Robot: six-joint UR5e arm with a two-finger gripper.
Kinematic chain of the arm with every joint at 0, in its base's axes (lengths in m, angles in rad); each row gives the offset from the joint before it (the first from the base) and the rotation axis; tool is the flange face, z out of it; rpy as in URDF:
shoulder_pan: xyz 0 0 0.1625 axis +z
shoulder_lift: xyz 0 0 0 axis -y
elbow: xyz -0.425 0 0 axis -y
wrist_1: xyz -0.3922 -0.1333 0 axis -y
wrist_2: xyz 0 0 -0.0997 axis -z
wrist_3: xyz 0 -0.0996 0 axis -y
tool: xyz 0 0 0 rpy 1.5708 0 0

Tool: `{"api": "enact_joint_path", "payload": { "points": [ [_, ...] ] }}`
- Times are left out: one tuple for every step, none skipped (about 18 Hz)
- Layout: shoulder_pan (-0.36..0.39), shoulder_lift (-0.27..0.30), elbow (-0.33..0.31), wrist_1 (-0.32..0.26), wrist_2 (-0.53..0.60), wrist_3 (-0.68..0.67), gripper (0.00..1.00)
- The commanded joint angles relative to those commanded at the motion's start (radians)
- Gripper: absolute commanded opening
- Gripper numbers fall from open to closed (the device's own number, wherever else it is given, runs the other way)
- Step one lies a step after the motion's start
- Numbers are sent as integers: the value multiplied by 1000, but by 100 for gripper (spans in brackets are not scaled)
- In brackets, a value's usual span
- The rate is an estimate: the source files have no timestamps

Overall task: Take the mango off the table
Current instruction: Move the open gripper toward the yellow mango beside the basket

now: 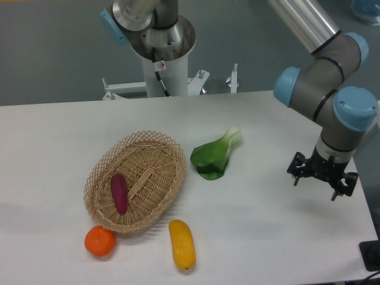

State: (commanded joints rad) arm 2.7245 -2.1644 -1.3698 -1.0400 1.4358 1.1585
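Reaching for the mango (181,244) means crossing the desk (267,225); hand (321,177) looks wide, empty; I'd straddle its narrow width.

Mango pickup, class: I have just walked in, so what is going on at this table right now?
Nothing is being handled yet. The gripper hangs over the right side of the white table holding nothing, far from the mango, which lies near the front edge just below the wicker basket. A purple vegetable lies inside the basket, a round orange sits at the basket's front left, and a leafy green lies to its right. The jaws stand wide open.
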Motion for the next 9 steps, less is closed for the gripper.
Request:
{"api": "enact_joint_path", "payload": {
  "points": [
    [-14,0,2,0,-2,-35,100],
    [-29,2,2,0,-3,-77,100],
    [-46,0,0,2,-5,-126,100],
    [-60,-3,2,6,-6,-184,100],
    [-71,-6,2,8,-8,-238,100],
    [-84,-8,3,9,-17,-287,100],
    [-98,-8,2,11,-24,-327,100],
    [-121,-8,2,9,-44,-398,100],
    [-132,-9,2,11,-49,-427,100]
  ]
}}
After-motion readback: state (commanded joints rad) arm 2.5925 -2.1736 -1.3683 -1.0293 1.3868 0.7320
